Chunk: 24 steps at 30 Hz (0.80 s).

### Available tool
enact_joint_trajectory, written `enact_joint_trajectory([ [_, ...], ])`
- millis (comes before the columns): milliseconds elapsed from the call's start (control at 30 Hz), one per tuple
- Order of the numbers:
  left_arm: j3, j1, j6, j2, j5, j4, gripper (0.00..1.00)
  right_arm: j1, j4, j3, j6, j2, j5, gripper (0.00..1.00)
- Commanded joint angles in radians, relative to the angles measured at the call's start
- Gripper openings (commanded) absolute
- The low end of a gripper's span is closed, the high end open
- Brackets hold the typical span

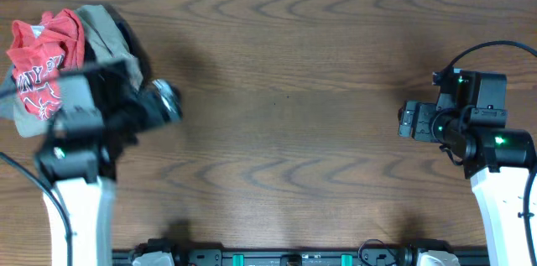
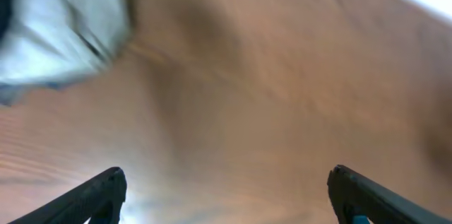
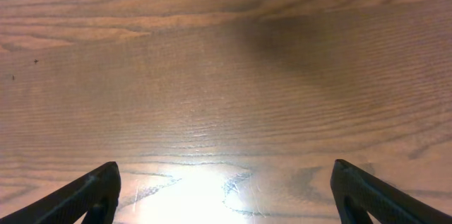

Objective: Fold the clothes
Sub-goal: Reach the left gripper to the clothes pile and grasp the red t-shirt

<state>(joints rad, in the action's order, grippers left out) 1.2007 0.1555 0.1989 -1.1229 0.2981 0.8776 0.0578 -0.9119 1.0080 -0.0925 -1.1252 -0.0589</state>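
Right claw gapes wide and empty over bare bench, well apart from the action. Left claw, equally wide and empty, is far nearer. The clothes lie heaped ahead-left of it in the far-left corner, coral T-shirt on top.

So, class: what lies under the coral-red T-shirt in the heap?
A khaki-grey garment shows beneath and beside the red T-shirt, with dark fabric next to that. Anything else below is hidden by the shirt and the left arm.
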Motion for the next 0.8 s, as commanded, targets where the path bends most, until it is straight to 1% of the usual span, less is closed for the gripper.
enact_joint_trajectory([
  [0,0.147,0.103,0.093,-0.138,-0.134,-0.012,0.92,-0.017,-0.008,0.019,-0.003,-0.001,0.003,0.93],
  [33,0.197,0.135,0.101,-0.192,-0.179,-0.019,0.92,-0.017,-0.014,0.019,-0.003,-0.001,0.003,0.93],
  [233,0.406,0.249,0.102,-0.468,-0.299,-0.089,0.92,-0.017,-0.046,0.019,-0.004,-0.001,0.003,0.93],
  [333,0.428,0.279,0.103,-0.571,-0.36,-0.148,0.92,-0.017,-0.053,0.019,-0.004,-0.001,0.003,0.94],
  [433,0.428,0.297,0.103,-0.655,-0.364,-0.209,0.92,-0.017,-0.052,0.019,-0.005,-0.001,0.003,0.94],
  [467,0.428,0.3,0.103,-0.683,-0.364,-0.226,0.9,-0.017,-0.051,0.019,-0.005,-0.001,0.003,0.94],
  [533,0.428,0.299,0.102,-0.731,-0.366,-0.247,0.84,-0.017,-0.05,0.019,-0.005,-0.001,0.003,0.94],
  [567,0.428,0.299,0.103,-0.752,-0.367,-0.253,0.79,-0.017,-0.05,0.019,-0.005,-0.001,0.003,0.94],
  [600,0.428,0.299,0.102,-0.767,-0.367,-0.255,0.67,-0.017,-0.05,0.019,-0.005,-0.001,0.003,0.93],
  [633,0.428,0.3,0.102,-0.779,-0.367,-0.255,0.5,-0.017,-0.05,0.019,-0.005,-0.001,0.003,0.93],
  [667,0.428,0.3,0.103,-0.785,-0.367,-0.255,0.29,-0.017,-0.05,0.019,-0.005,-0.001,0.003,0.92],
  [733,0.428,0.299,0.103,-0.782,-0.367,-0.265,0.13,-0.017,-0.05,0.019,-0.005,-0.001,0.003,0.91],
  [767,0.428,0.299,0.103,-0.774,-0.367,-0.272,0.08,-0.017,-0.049,0.019,-0.004,-0.001,0.003,0.91],
])
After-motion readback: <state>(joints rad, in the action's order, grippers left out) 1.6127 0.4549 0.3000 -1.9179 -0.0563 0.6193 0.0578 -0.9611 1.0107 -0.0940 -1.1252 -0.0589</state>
